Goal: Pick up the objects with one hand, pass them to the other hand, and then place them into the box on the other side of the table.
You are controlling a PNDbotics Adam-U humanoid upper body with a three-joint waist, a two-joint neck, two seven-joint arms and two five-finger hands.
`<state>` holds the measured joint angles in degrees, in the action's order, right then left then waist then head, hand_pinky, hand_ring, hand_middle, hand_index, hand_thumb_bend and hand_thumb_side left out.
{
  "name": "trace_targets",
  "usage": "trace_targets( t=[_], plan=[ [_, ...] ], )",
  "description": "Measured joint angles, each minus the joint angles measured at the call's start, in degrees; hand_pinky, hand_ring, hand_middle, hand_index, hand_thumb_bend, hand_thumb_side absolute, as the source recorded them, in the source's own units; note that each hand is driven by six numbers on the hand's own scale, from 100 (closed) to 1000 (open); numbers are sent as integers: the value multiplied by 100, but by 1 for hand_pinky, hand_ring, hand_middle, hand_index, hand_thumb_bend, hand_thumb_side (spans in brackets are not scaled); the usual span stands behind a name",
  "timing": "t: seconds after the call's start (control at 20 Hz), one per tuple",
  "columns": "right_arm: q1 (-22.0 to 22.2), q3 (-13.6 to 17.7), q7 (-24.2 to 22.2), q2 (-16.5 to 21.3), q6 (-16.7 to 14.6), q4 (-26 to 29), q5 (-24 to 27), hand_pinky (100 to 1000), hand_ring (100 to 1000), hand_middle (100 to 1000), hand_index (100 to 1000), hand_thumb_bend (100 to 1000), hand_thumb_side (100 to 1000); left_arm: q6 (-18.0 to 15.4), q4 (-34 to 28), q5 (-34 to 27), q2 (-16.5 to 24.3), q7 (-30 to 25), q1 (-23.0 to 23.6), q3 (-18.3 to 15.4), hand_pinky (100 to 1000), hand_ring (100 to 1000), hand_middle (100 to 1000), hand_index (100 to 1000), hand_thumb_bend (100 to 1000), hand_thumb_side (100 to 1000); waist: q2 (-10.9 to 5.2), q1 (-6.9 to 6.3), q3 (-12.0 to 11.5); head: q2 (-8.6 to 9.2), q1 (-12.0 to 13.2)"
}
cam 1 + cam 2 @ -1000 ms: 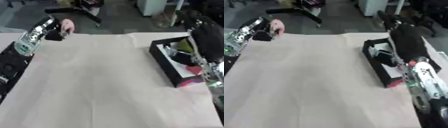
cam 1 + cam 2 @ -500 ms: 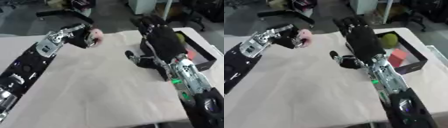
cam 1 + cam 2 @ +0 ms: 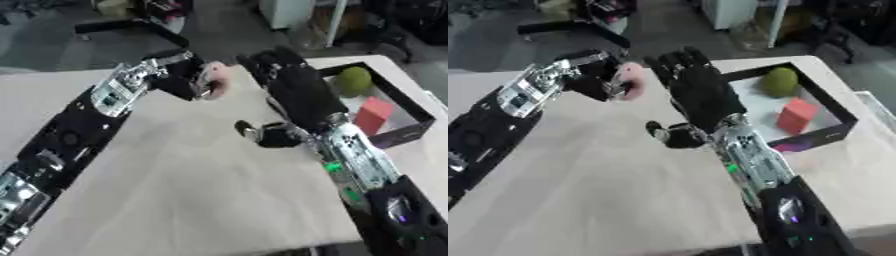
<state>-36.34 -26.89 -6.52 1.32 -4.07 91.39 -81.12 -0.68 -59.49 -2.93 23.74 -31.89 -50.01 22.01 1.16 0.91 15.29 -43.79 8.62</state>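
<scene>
Now a small pink object [image 3: 630, 80] is held above the table [image 3: 201, 200], pinched in the curled fingers of the left hand [image 3: 185, 80], left of the box [image 3: 830, 135]. Just beside it, the right hand [image 3: 697, 92] is raised with fingers straight and spread, gripping nothing. For a clean handover, the object should be brought against the right palm and released only once the right fingers are closed around it. A green ball [image 3: 780, 81] and a red block [image 3: 797, 115] are seen inside the box.
</scene>
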Motion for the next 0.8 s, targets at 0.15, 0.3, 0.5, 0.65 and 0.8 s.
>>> trace_targets(
  t=[0.15, 0.3, 0.5, 0.65, 0.8],
  plan=[
    [0, -2, 31, -32, 26, -83, -12, 924, 868, 821, 976, 422, 402, 126, -161, -153, -15, -90, 0, 65, 594, 391, 348, 417, 100, 100, 0, 9, -36, 0, -18],
    [2, -3, 93, -43, 62, -139, -77, 919, 865, 817, 974, 418, 400, 278, -309, -315, -16, -170, 0, 125, 595, 392, 349, 417, 100, 100, 0, 13, -59, -1, -32],
    [5, -2, 171, -68, 124, -203, -183, 916, 859, 813, 971, 396, 388, 451, -472, -494, -17, -248, 1, 192, 596, 393, 351, 419, 100, 100, 0, 13, -82, -1, -49],
    [8, -1, 228, -95, 177, -237, -267, 896, 848, 798, 962, 374, 375, 550, -574, -566, -21, -298, 2, 229, 598, 395, 353, 422, 100, 100, 0, 11, -83, -1, -62],
    [11, 0, 301, -98, 229, -273, -339, 884, 840, 788, 956, 361, 365, 627, -633, -623, -67, -343, 4, 264, 598, 395, 353, 422, 100, 100, 0, 7, -83, -1, -68]
  ],
)
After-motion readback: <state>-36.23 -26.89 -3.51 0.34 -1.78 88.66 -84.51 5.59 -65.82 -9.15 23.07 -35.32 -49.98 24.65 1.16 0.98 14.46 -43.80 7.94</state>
